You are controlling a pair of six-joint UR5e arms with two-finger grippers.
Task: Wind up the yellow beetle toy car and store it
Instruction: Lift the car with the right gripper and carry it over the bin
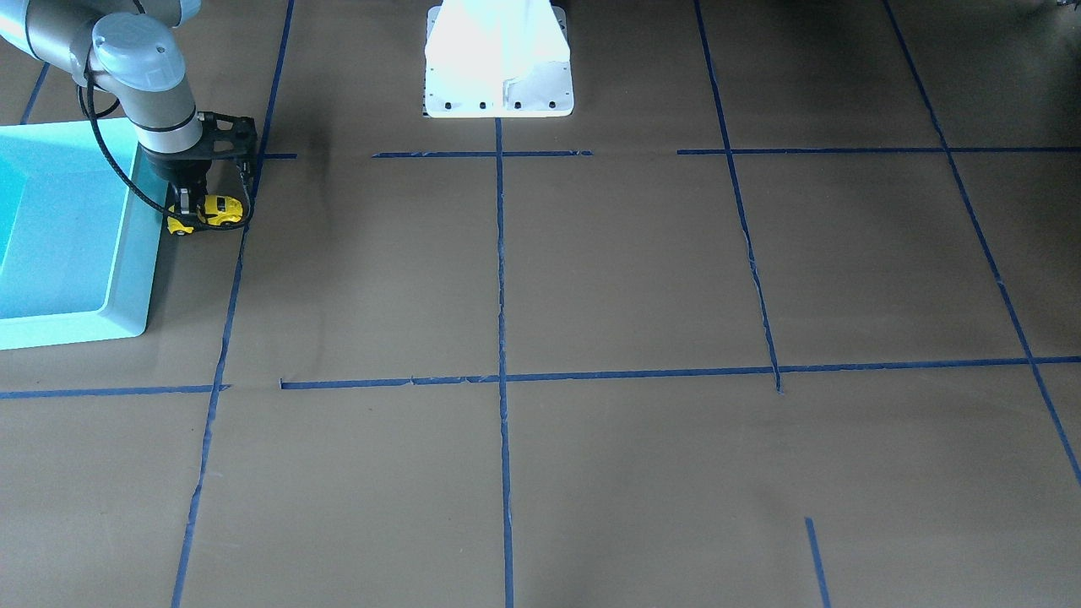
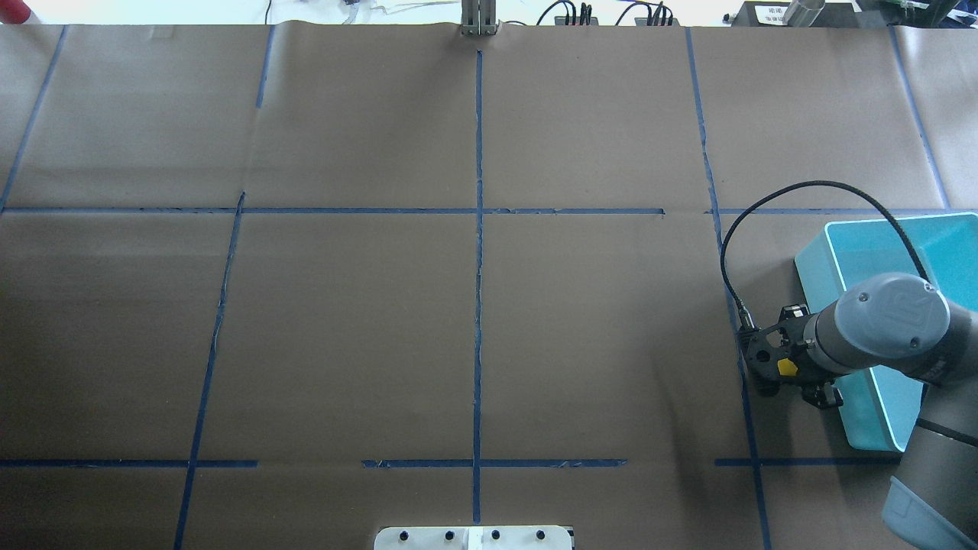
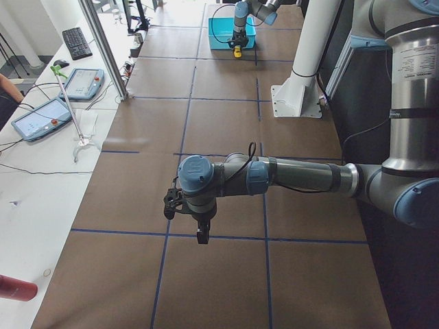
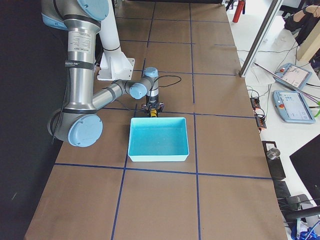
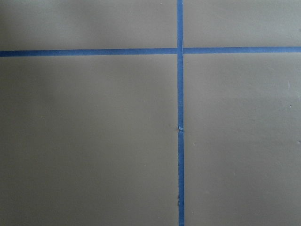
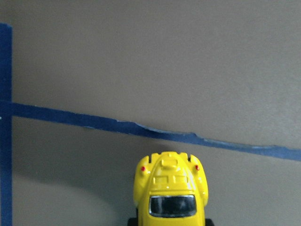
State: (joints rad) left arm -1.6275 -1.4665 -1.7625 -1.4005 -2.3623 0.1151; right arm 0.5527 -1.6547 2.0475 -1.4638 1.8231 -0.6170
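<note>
The yellow beetle toy car is held in my right gripper, low at the brown table surface, just beside the outer wall of the turquoise bin. The fingers close on the sides of the car. In the right wrist view the car fills the bottom centre, just below a blue tape line. From overhead only a yellow patch of the car shows under the wrist. My left gripper hangs over the table far from the car; I cannot tell whether it is open or shut.
The turquoise bin stands on the table's right side, and nothing shows inside it. The white robot base stands at the middle of the robot's side. Blue tape lines grid the brown paper. A black cable loops from the right wrist.
</note>
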